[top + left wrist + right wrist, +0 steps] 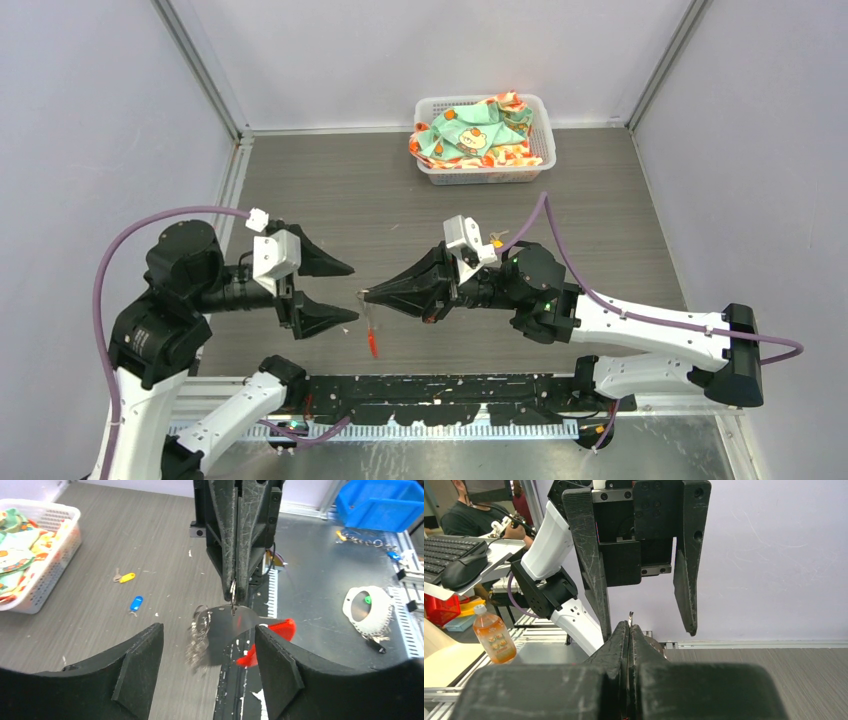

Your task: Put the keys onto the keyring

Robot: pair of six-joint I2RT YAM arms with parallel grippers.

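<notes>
Left gripper (352,292) gaping, empty | right gripper (234,591) clamped on keyring (200,628) | likely light, floppy, slippery metal; best pinched at ring itself

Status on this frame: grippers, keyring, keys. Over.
Right gripper shut on keyring, red tag dangling. Left gripper open, empty, facing it. Yellow-tag key, blue-tag key on table, unthreaded. No obstruction seen.

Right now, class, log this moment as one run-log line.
left tool open, facing keyring | right tool shut on keyring, held off table | yellow key, blue key on table, not on keyring
</notes>
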